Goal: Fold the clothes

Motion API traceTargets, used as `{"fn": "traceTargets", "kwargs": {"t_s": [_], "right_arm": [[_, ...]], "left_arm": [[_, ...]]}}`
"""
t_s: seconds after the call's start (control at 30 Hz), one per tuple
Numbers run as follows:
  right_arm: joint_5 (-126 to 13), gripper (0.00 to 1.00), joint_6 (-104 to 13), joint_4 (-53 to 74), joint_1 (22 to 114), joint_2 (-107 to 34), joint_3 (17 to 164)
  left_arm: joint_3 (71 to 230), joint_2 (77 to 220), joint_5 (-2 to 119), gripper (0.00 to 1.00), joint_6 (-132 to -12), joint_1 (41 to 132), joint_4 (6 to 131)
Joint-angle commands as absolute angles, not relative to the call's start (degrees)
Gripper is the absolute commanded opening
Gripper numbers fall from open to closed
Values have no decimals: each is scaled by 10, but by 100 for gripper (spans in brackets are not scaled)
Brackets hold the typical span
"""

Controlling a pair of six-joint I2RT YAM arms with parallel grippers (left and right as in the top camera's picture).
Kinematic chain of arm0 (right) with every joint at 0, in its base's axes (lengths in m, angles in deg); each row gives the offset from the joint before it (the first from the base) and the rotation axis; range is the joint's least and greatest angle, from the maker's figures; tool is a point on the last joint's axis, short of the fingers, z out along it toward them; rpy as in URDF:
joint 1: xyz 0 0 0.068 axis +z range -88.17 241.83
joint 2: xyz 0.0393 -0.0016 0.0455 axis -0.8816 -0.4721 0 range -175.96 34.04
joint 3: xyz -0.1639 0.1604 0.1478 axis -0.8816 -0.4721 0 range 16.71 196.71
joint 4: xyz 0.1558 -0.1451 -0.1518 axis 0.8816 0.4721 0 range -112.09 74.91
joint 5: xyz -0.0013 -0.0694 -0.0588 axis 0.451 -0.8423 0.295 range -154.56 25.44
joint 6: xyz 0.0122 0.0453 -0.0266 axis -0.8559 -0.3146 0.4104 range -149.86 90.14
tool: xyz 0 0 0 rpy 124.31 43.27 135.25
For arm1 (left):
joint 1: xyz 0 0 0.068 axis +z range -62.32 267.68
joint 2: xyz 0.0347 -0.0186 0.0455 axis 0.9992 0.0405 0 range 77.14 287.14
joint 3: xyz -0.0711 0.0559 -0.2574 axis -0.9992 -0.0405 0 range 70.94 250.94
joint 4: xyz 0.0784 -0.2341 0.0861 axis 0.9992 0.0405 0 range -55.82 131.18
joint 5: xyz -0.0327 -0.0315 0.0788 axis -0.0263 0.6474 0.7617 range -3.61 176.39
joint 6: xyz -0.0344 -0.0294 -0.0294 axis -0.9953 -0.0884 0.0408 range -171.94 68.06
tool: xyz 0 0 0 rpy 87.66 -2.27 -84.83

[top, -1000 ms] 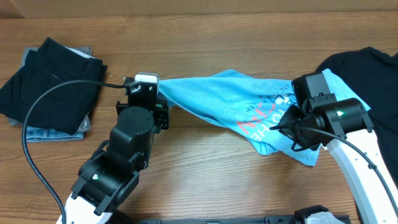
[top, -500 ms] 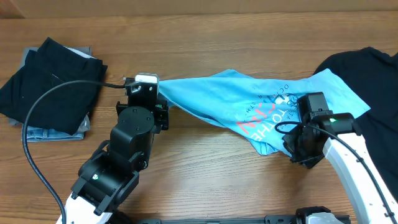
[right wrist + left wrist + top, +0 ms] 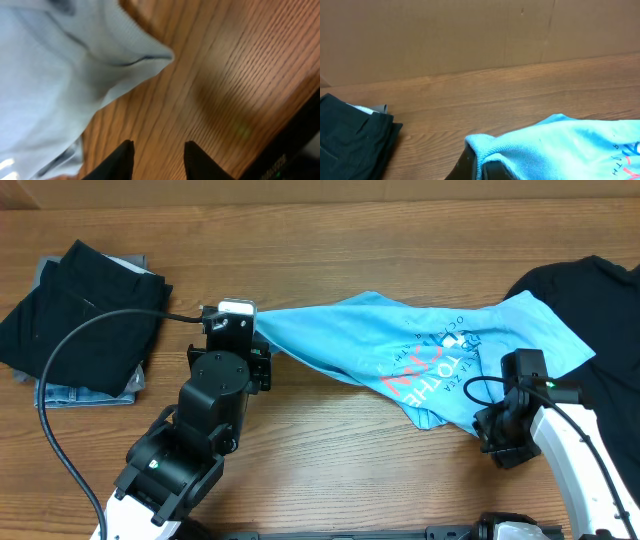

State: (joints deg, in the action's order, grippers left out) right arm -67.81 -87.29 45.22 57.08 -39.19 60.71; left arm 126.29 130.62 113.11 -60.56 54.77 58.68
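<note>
The clothes in play are a light blue T-shirt with red and dark lettering, stretched across the middle of the table. My left gripper is shut on its left edge. In the left wrist view the ribbed blue hem folds over my left gripper. My right gripper hovers just off the shirt's front right corner. In the right wrist view my right gripper is open over bare wood, holding nothing. The shirt's pale corner lies up and to the left of the fingers.
A black garment lies at the right, touching the shirt's far end. A stack of dark folded clothes on jeans sits at the far left. A black cable loops beside the left arm. A cardboard wall backs the table.
My right gripper was already open and has come down toward the table by the shirt's front right corner. The shirt's right end still lies flat. The left gripper has not moved.
</note>
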Motion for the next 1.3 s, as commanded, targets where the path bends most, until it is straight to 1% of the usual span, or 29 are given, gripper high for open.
{"fn": "traceTargets", "kwargs": {"t_s": [0.0, 0.03, 0.1, 0.23, 0.33, 0.37, 0.4, 0.47, 0.5, 0.57, 0.63, 0.73, 0.77, 0.83, 0.87, 0.9, 0.97, 1.07, 1.13, 1.2, 1.27], "right_arm": [[-688, 68, -862, 422, 564, -388, 584], [-688, 70, -858, 415, 564, -388, 581], [-693, 80, -854, 397, 564, -388, 572], [-703, 81, -854, 362, 564, -388, 547], [-700, 79, -856, 319, 564, -388, 519], [-698, 75, -856, 309, 564, -388, 511], [-694, 64, -856, 297, 564, -388, 502], [-695, 49, -854, 294, 564, -388, 500], [-695, 39, -850, 292, 564, -388, 500], [-701, 30, -846, 289, 564, -388, 500], [-708, 25, -842, 284, 564, -388, 501], [-723, 25, -834, 273, 564, -388, 501], [-727, 30, -834, 272, 564, -388, 501], [-729, 57, -834, 270, 564, -388, 501], [-730, 66, -835, 269, 564, -388, 501], [-737, 68, -835, 269, 564, -388, 501], [-764, 68, -841, 270, 564, -388, 501], [-773, 63, -845, 259, 564, -388, 501], [-769, 57, -845, 252, 564, -388, 501], [-765, 48, -845, 244, 564, -388, 501], [-765, 42, -845, 237, 564, -388, 501]], "left_arm": [[1270, 1307, 1133, 4, -614, 547, 586], [1270, 1307, 1131, 4, -614, 547, 587], [1270, 1307, 1126, 4, -614, 547, 589], [1270, 1307, 1123, 4, -614, 547, 589], [1270, 1307, 1123, 4, -614, 547, 589], [1270, 1307, 1123, 4, -614, 547, 589], [1270, 1307, 1123, 4, -614, 547, 590], [1270, 1307, 1123, 4, -614, 547, 590], [1270, 1307, 1123, 4, -614, 547, 590], [1270, 1307, 1123, 4, -614, 547, 590], [1270, 1307, 1123, 4, -614, 547, 590], [1270, 1307, 1123, 4, -614, 547, 590], [1270, 1307, 1123, 4, -614, 547, 590], [1270, 1307, 1123, 6, -614, 547, 590], [1270, 1307, 1123, 7, -614, 547, 591], [1270, 1307, 1123, 8, -614, 547, 591], [1270, 1307, 1123, 10, -614, 547, 592], [1270, 1308, 1123, 9, -614, 547, 597], [1270, 1308, 1123, 9, -614, 547, 597], [1270, 1308, 1123, 9, -614, 547, 597], [1270, 1309, 1123, 9, -614, 547, 597]]}}
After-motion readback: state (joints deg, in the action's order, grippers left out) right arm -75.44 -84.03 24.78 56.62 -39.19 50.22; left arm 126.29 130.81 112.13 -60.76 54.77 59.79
